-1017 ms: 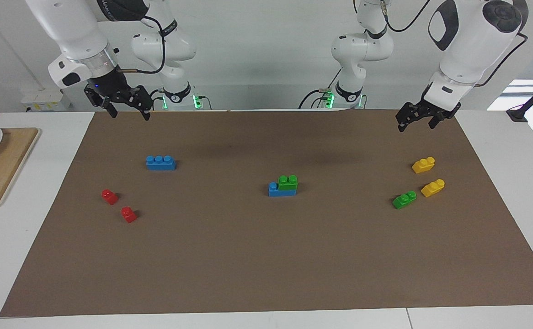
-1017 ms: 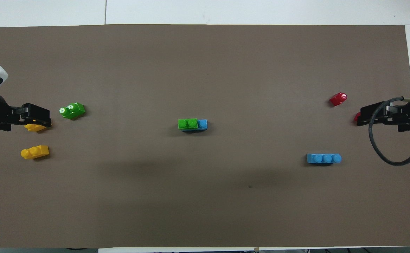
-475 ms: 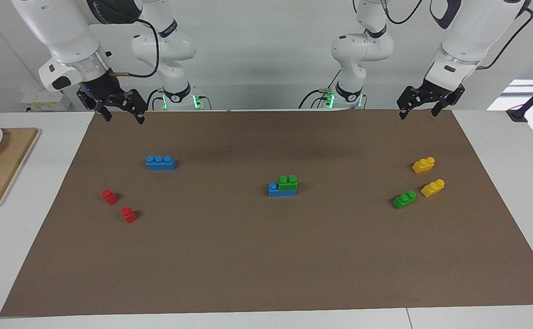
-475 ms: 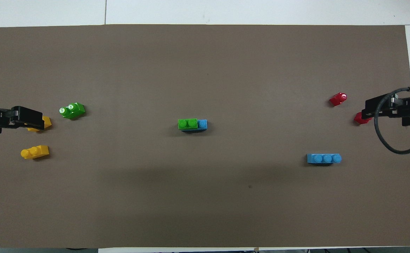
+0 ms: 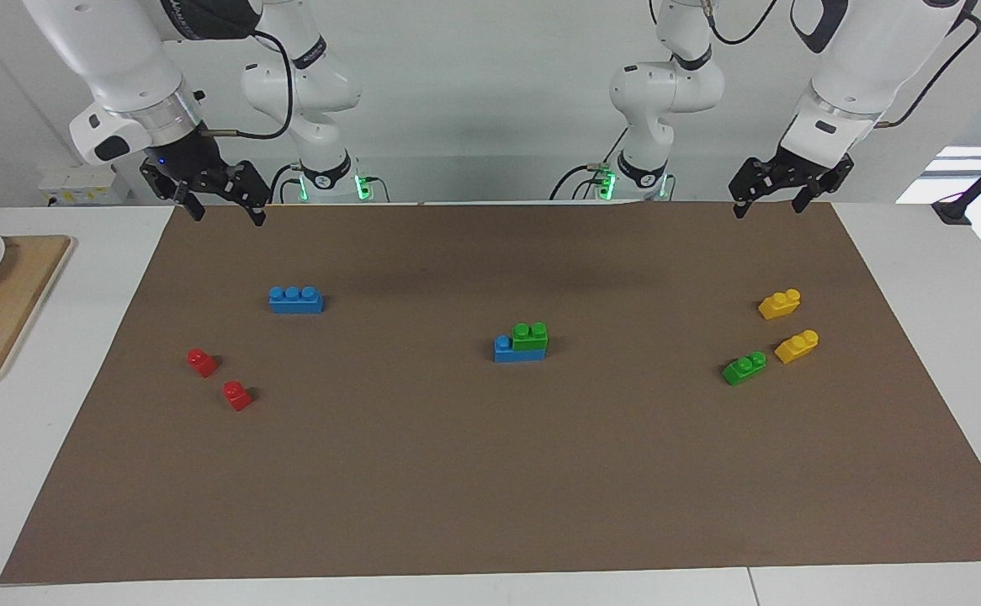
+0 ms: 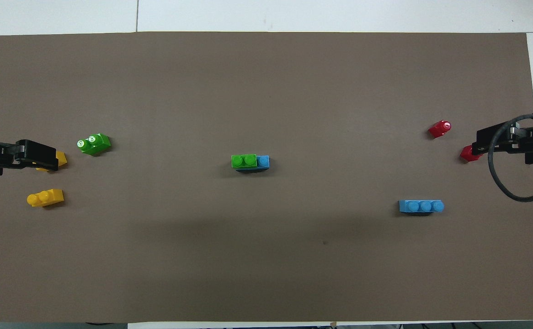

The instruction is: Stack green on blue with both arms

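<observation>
- A green brick [image 5: 530,336] sits on top of a blue brick [image 5: 503,348] in the middle of the brown mat [image 5: 490,471]. It covers two of the blue brick's studs, and the third stud, toward the right arm's end, shows bare.
- The left gripper [image 5: 772,190] hangs in the air over the mat, about midway between its near and far edges, at the left arm's end. Its fingers are spread and hold nothing. The stacked pair lies well apart from it, out toward the mat's middle.
- The right gripper [image 5: 223,199] hangs over the mat at the right arm's end, fingers spread and empty. The stack is well apart from it too, roughly midway between the two grippers along the table.
- A second green brick [image 5: 744,368] lies loose on the mat toward the left arm's end, just beside a yellow brick [image 5: 797,346]. Another yellow brick [image 5: 779,304] lies nearer to the robots than that one.
- A second blue brick [image 5: 295,300] lies flat on the mat toward the right arm's end, with nothing on it.
- Two red bricks [image 5: 202,362] lie farther from the robots than that blue brick, near each other but not touching.
- A wooden board [image 5: 2,311] rests on the white table [image 5: 945,278] off the mat at the right arm's end.
</observation>
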Tool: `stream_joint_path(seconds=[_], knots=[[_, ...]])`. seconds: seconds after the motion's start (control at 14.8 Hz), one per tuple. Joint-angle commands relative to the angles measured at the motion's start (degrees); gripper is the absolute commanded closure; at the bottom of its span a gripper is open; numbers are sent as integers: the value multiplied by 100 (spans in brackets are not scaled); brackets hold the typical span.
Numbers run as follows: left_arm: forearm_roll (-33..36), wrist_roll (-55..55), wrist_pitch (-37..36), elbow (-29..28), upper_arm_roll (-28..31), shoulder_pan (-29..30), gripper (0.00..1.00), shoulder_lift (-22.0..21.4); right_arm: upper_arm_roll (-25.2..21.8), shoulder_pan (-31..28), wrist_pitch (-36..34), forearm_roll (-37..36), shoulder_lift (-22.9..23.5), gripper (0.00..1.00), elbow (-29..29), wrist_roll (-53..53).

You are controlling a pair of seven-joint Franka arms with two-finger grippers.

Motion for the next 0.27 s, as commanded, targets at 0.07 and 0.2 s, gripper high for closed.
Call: stream_joint_path(seconds=[0.07,0.2], knots=[[-16,86,-120,103,-4,35,0,44,79,-83,-60,-270,-20,0,53,-90],[-25,86,-120,103,-4,35,0,44,79,-110,-42,-270,-20,0,44,-90]])
